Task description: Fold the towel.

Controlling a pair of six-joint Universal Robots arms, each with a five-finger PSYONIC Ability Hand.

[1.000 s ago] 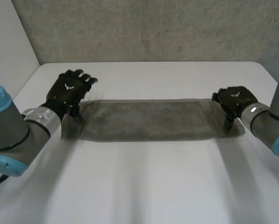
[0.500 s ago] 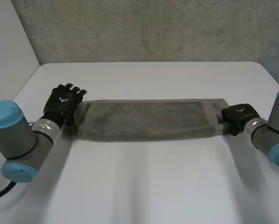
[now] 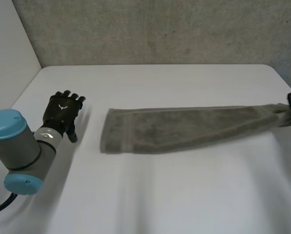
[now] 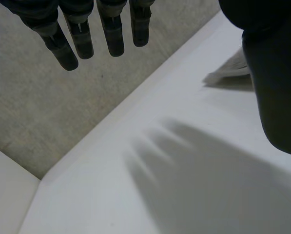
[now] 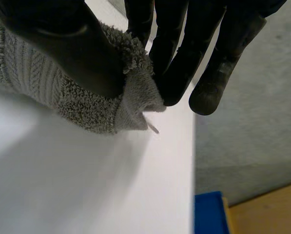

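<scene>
Grey concrete wall (image 3: 160, 29) backs a white bench (image 3: 160, 195). At the left, the left hand (image 3: 62, 111) hovers with fingers straight and spread, holding nothing, well apart from the towel's left end. The towel (image 3: 184, 127) lies as a long strip from the middle to the right edge, slanting toward the far right. There the right hand (image 5: 72, 44) pinches its end between thumb and fingers. The pinch takes a thick bunch of cloth, so a pull is unlikely to slip it free. With one end loose, the strip may skew, unfold, or slide off the bench's right edge.
</scene>
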